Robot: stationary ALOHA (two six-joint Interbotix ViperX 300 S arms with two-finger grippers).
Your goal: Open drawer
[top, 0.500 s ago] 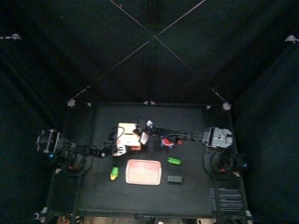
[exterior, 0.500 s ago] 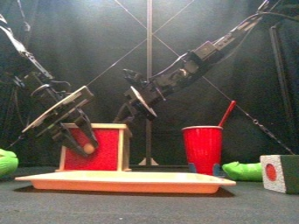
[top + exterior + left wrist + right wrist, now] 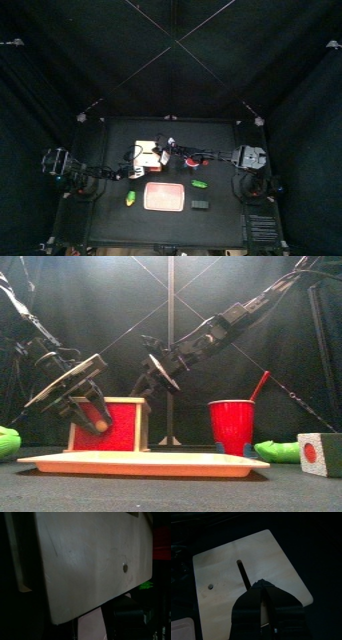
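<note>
Left hand [image 3: 83, 414], jaws apart, at the red front of the drawer [image 3: 114, 426] in the white-topped cabinet [image 3: 244, 572] behind the pink tray [image 3: 134, 463]; right hand [image 3: 158, 374], seemingly narrow, above: pull level, bracing the cabinet.

Dim throughout; black curtains [image 3: 54, 60] swallow light. Pale wooden cabinet panel [image 3: 87, 562] softly lit, close, blurred; wrist views murky.

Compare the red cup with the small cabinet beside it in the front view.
The red cup is round and tapers downward; the cabinet is boxy with a tan frame. The red cup holds a red straw; the cabinet has the left claw at it. Both show red and stand upright behind the pink tray.
</note>
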